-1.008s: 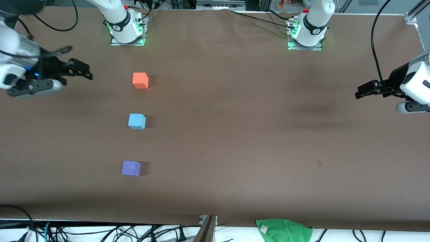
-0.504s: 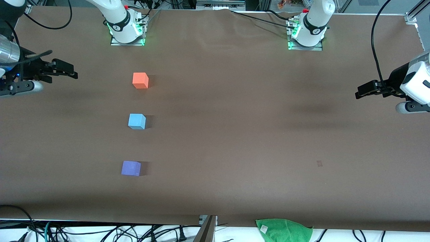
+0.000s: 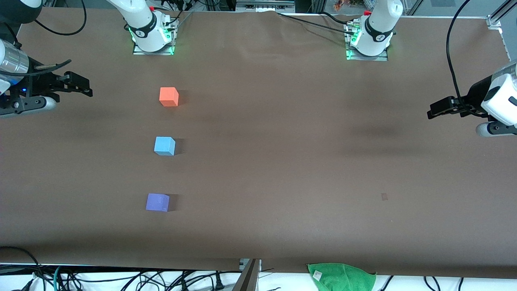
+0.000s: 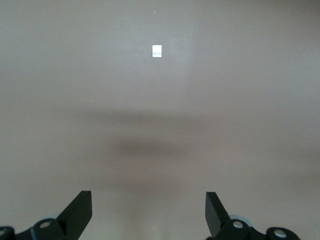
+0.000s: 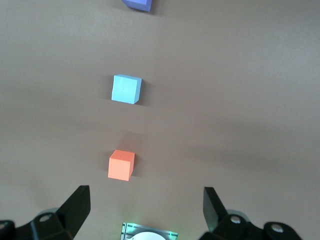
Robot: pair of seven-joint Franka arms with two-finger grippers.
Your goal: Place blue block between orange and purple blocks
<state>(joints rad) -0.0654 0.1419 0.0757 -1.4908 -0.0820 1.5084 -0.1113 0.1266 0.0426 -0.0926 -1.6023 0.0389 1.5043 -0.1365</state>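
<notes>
The light blue block [image 3: 164,146] sits on the brown table between the orange block [image 3: 169,96], farther from the front camera, and the purple block [image 3: 157,202], nearer to it. The three stand apart in a line. The right wrist view shows the blue block [image 5: 126,89], the orange block [image 5: 121,165] and part of the purple block [image 5: 137,4]. My right gripper [image 3: 78,84] is open and empty, up in the air at the right arm's end of the table. My left gripper [image 3: 434,110] is open and empty, waiting at the left arm's end.
The brown table [image 3: 282,141] carries a small pale mark [image 3: 384,197], which also shows in the left wrist view [image 4: 157,50]. A green cloth [image 3: 342,277] lies off the table's front edge. The arm bases [image 3: 151,34] [image 3: 369,38] stand along the back edge.
My right gripper has drawn back toward the right arm's end of the table, away from the blocks, and is still moving. The blocks and the left arm have not moved.
</notes>
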